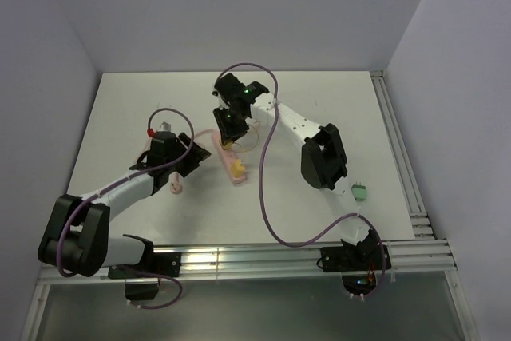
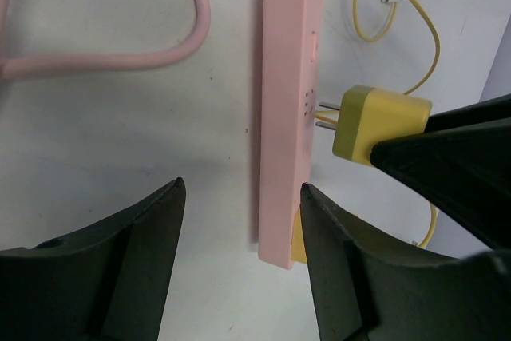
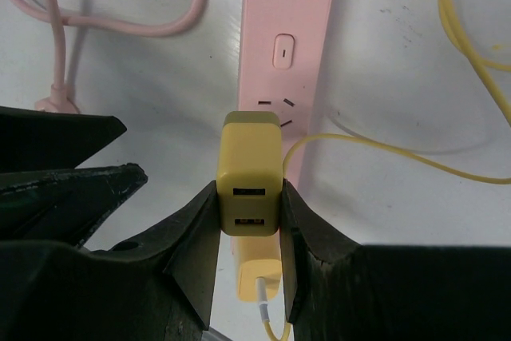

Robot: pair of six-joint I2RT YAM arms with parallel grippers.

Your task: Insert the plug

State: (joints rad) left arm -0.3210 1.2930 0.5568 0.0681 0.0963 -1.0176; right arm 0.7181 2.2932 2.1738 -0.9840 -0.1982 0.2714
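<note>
Insertion step: R gripper [image 3: 249, 197] jaws clamping yellow plug [image 3: 250, 153], prongs [image 2: 323, 111] hovering just off pink strip [image 3: 286, 5]. L gripper [image 2: 239, 197] jaws apart, flanking strip end. Nxt: lining prongs w/ slots [image 3: 275, 104], pushing in.

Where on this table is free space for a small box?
Free: far right, between right arm and side rail; far left, behind the left arm. Crowded: around the pink power strip, by the left gripper and the right gripper holding the yellow charger.

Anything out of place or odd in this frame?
Nothing stands out. The right gripper holds the yellow plug at the pink power strip, prongs just short of the socket; left gripper open nearby.
</note>
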